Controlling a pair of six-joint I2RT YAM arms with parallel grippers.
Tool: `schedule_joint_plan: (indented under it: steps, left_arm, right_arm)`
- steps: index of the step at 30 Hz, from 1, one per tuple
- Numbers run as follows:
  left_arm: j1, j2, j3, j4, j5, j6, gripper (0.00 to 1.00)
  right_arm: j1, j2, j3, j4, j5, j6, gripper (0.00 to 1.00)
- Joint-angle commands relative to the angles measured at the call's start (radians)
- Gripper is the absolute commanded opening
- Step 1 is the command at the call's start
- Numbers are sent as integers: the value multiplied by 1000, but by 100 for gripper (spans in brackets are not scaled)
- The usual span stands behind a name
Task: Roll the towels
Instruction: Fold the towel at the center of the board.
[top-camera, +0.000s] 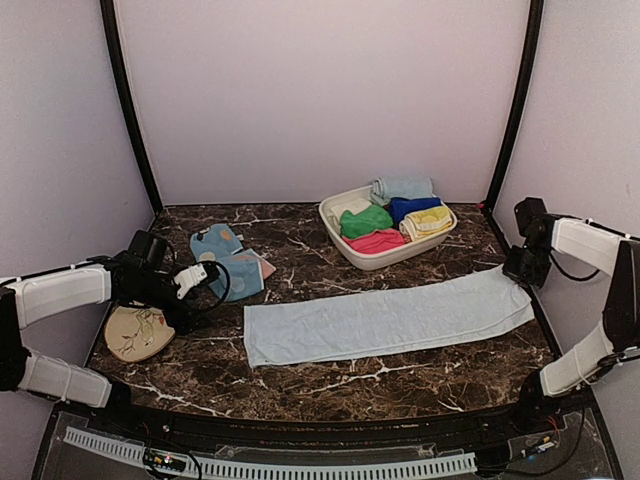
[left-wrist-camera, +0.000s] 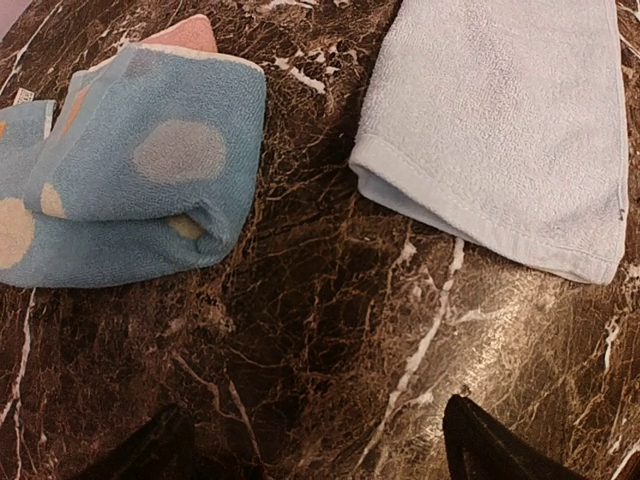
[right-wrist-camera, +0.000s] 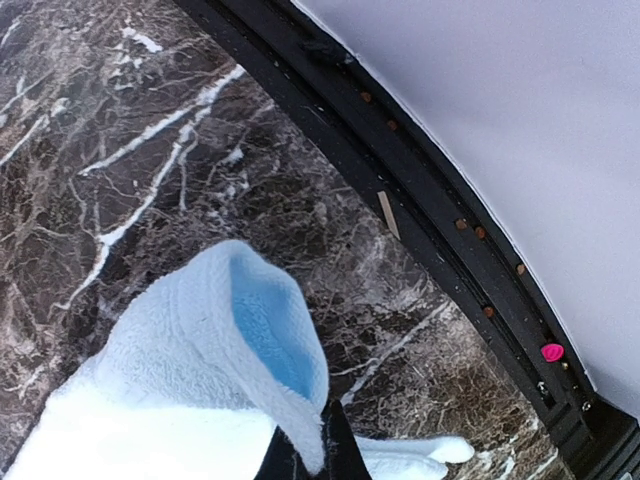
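Observation:
The pale blue towel (top-camera: 385, 320) lies flat as a long strip across the marble table (top-camera: 300, 375). Its right end corner (right-wrist-camera: 230, 350) is lifted and pinched in my right gripper (right-wrist-camera: 320, 452), which is shut on the towel's edge by the table's right side (top-camera: 522, 270). The medium blue spotted towel (top-camera: 228, 262) lies crumpled at the left. My left gripper (top-camera: 200, 278) hovers open over bare marble (left-wrist-camera: 315, 430), between the spotted towel (left-wrist-camera: 150, 170) and the strip's left end (left-wrist-camera: 510, 130), touching neither.
A white basin (top-camera: 385, 258) at the back holds several rolled towels in green, pink, dark blue, yellow and pale tones. A round beige cloth mat (top-camera: 138, 332) sits at the front left. A black frame rail (right-wrist-camera: 430, 200) borders the table's right edge.

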Motion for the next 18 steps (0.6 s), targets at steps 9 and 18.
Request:
schedule_joint_plan:
  steps: [9, 18]
  left_arm:
    - [14, -11, 31, -39, 24, -1, 89]
    - [60, 6, 50, -41, 49, -20, 89]
  right_arm:
    - [286, -54, 58, 20, -249, 78, 0]
    - [619, 18, 141, 94, -279, 229, 0]
